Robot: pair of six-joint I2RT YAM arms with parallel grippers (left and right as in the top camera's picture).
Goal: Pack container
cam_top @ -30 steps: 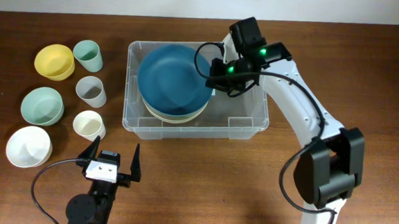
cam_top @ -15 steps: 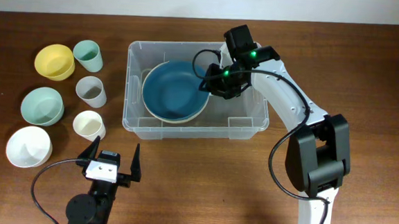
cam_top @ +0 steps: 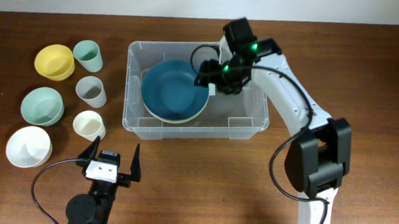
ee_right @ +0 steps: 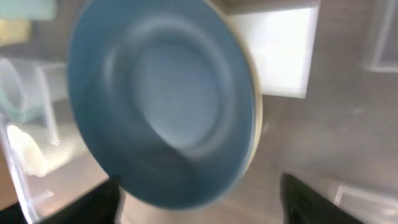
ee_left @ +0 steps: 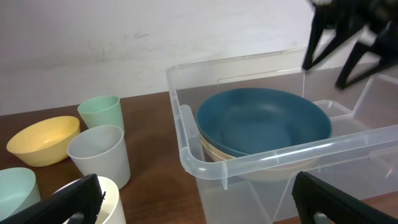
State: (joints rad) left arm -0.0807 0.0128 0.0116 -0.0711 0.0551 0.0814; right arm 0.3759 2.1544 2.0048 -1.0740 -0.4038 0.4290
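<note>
The container (cam_top: 193,130) is a clear bin at the table's middle. Inside it, on the left, a blue bowl (cam_top: 175,91) is nested in a cream bowl (cam_top: 159,115). My right gripper (cam_top: 213,77) hovers over the blue bowl's right rim, open and holding nothing. The right wrist view looks down on the blue bowl (ee_right: 163,99) with the fingers (ee_right: 314,200) wide apart on either side, and the container's white label (ee_right: 281,55) beyond. My left gripper (cam_top: 111,159) stands open near the front edge, facing the container (ee_left: 249,163), with nothing between its fingers.
Left of the container stand a yellow bowl (cam_top: 54,61), a green cup (cam_top: 88,54), a grey cup (cam_top: 90,91), a cream cup (cam_top: 88,125), a green bowl (cam_top: 41,106) and a white bowl (cam_top: 28,147). The container's right half holds nothing.
My right gripper went from shut on the blue bowl to open. The bowl dropped flat into the cream bowl. The left arm has not moved.
</note>
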